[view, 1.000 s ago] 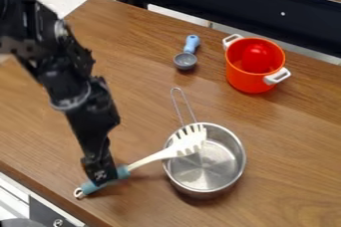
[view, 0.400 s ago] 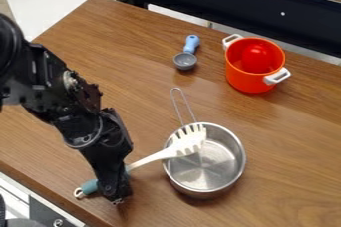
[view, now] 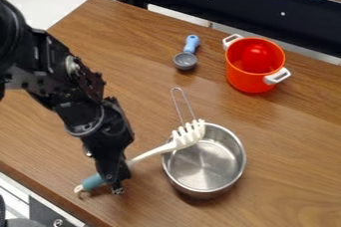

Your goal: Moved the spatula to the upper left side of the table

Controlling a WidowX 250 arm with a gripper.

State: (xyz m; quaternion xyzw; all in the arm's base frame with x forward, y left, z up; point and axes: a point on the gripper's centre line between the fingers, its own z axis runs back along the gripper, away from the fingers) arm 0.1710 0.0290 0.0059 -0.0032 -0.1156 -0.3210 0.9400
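Spatula has shifted slightly toward 12 o'clock, head over the pan at 11 o'clock — gripper closed on its handle. Best: 1 clean lift — then a level swing toward 10 o'clock.

A round, shiny steel pan sits upright, its looped wire handle pointing away from the camera. Beyond it stands an orange pot with white side handles and a glossy red inside. Near that lies a small grey scoop with a light-blue handle. A black metal beam runs behind.
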